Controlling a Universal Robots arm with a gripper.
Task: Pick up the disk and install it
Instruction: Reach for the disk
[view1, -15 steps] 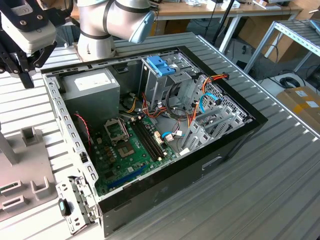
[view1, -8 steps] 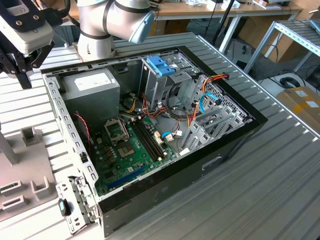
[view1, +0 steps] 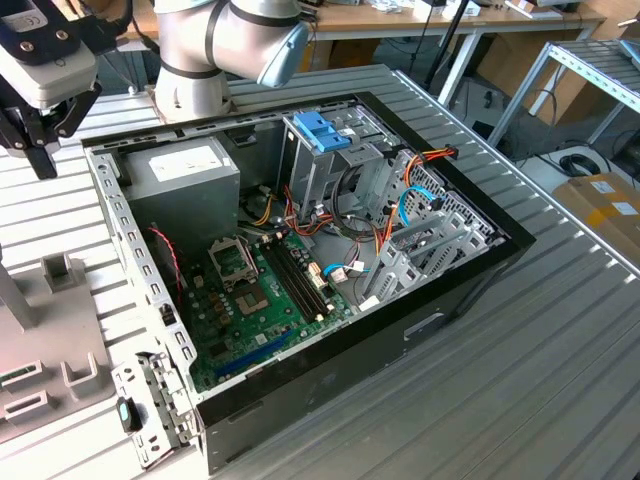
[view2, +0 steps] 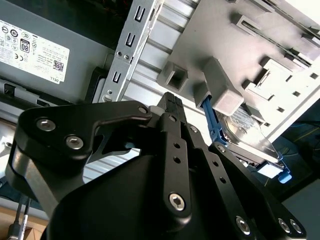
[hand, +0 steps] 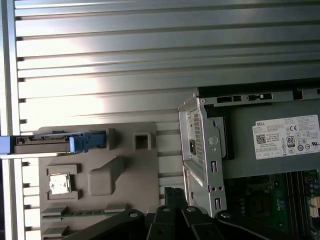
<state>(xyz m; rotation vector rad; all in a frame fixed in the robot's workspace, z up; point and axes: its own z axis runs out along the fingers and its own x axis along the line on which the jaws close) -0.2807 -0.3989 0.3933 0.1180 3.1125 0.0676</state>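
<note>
Gripper (view2: 170, 98) hangs over the bench (view1: 520, 400), clenched on nothing; in both wrist views the two fingertips sit pressed together. The disk (view2: 248, 136) is not picked yet. It stands on edge in a slot of the grey fixture plate (hand: 135, 200), which lies on the bench just beside the open computer case (view1: 330, 370), outside it. Its blue carrier rail (hand: 88, 141) runs along the edge facing up. The gripper is apart from the disk, nearer the case wall than the slot. Judgement on the step in hand, the reach for the disk: the fingers must be spread before any descent, since they cannot straddle anything as they are. The jaws should be squared to the disk's two flat faces and centred along its length. Best hold is probably on the metal body, not the plastic rail, which looks likely to flex. The raised grey blocks of the fixture crowd the slot, so a straight vertical approach looks safest. Inside the case, a tall metal cage with a blue handle (view1: 322, 130) stands next to the grey power supply (view1: 185, 180). Surface: ribbed metal slats, pale, with strong glare in the first wrist view; smooth, so the fixture could slide if bumped. Room: wooden worktops (view1: 400, 18) with hanging cables behind, a metal rack (view1: 590, 70) and a taped cardboard box (view1: 605, 205) at the exterior view's right.
</note>
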